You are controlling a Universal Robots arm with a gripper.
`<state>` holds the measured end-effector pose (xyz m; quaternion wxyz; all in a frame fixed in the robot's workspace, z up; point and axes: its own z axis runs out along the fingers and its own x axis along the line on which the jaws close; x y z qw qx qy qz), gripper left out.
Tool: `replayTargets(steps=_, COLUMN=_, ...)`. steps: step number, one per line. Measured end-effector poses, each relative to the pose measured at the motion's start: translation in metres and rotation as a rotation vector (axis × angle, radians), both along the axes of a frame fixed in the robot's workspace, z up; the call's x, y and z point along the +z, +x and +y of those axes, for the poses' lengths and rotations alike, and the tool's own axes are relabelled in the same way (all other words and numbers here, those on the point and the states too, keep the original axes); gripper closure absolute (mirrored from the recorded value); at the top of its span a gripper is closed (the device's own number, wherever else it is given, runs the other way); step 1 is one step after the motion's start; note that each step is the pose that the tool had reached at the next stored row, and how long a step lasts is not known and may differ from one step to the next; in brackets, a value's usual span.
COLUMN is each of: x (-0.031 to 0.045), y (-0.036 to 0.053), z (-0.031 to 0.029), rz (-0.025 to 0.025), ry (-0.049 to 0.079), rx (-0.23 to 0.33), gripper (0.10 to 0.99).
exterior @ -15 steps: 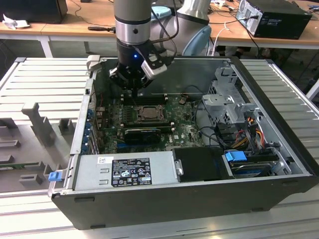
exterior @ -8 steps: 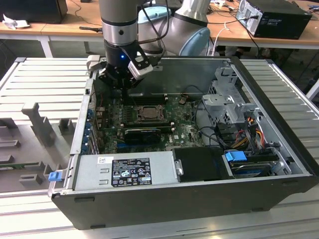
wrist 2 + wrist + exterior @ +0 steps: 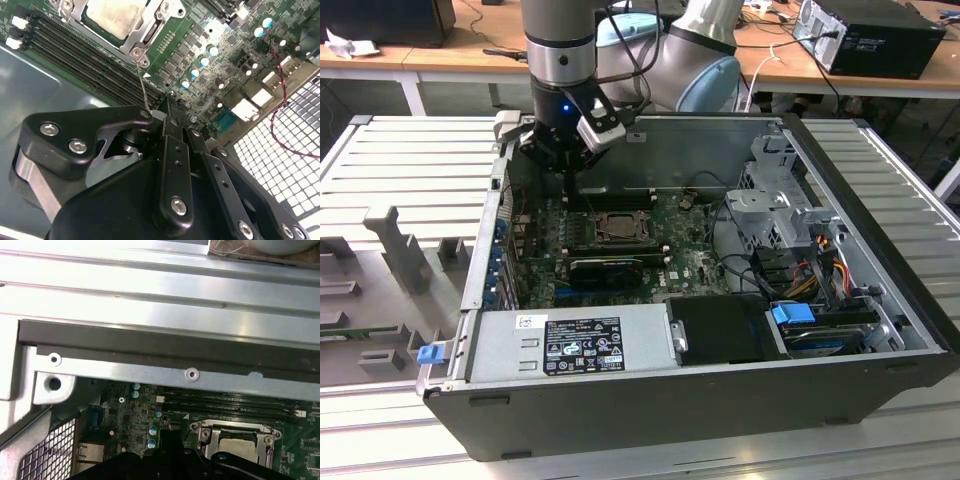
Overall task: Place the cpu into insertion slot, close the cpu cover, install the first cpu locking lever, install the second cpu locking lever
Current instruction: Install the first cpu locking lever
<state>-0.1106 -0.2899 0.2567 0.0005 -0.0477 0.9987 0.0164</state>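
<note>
Second wrist view: gripper (image 3: 162,111) is seen closed beside the thin locking lever (image 3: 142,80), cpu (image 3: 112,14) is seated under the closed cpu cover (image 3: 152,31), so that lever could easily be bent if dragged sideways.

The arm (image 3: 560,45) stood upright at the top of the frame, left of centre. Its grey wrist section was vertical, with a small blue light glowing on the black collar below. A pale-blue-capped joint (image 3: 708,70) bulked beside it toward the upper middle. The black gripper (image 3: 565,165) hung straight down in the upper left. In the second wrist view its bolted linkages (image 3: 172,165) angled together toward the tip.
</note>
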Motion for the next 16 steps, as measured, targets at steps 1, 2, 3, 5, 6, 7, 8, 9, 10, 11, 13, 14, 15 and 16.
replayTargets(steps=1, x=0.0000, y=0.0007, z=0.0000, rz=0.0000, ry=0.000, rx=0.000, gripper=0.980)
replayTargets(steps=2, x=-0.0001, y=0.0015, z=0.0001, rz=0.0000, ry=0.000, rx=0.000, gripper=0.980)
replayTargets(steps=3, x=-0.0001, y=0.0024, z=0.0001, rz=0.0000, ry=0.000, rx=0.000, gripper=0.980)
replayTargets(steps=5, x=-0.0002, y=0.0053, z=0.0001, rz=-0.0001, ry=0.000, rx=0.000, gripper=0.980)
replayTargets(steps=6, x=-0.0004, y=0.0070, z=0.0001, rz=0.0000, ry=0.000, rx=-0.001, gripper=0.980)
replayTargets(steps=7, x=-0.0005, y=0.0090, z=0.0001, rz=-0.0001, ry=0.000, rx=-0.001, gripper=0.980)
replayTargets(steps=8, x=-0.0005, y=0.0104, z=0.0001, rz=0.0000, ry=0.000, rx=-0.001, gripper=0.980)
replayTargets(steps=9, x=-0.0006, y=0.0124, z=0.0000, rz=0.0000, ry=0.000, rx=-0.001, gripper=0.980)
replayTargets(steps=10, x=-0.0006, y=0.0140, z=0.0001, rz=-0.0001, ry=0.000, rx=-0.002, gripper=0.980)
replayTargets(steps=11, x=-0.0006, y=0.0162, z=0.0001, rz=0.0000, ry=0.000, rx=-0.002, gripper=0.980)
replayTargets(steps=13, x=-0.0007, y=0.0214, z=0.0001, rz=0.0000, ry=0.000, rx=-0.002, gripper=0.980)
replayTargets(steps=14, x=-0.0008, y=0.0250, z=0.0001, rz=-0.0001, ry=0.000, rx=-0.002, gripper=0.980)
replayTargets(steps=15, x=-0.0007, y=0.0279, z=0.0001, rz=0.0000, ry=0.000, rx=-0.002, gripper=0.980)
replayTargets(steps=16, x=-0.0008, y=0.0302, z=0.0001, rz=-0.0001, ry=0.000, rx=-0.002, gripper=0.980)
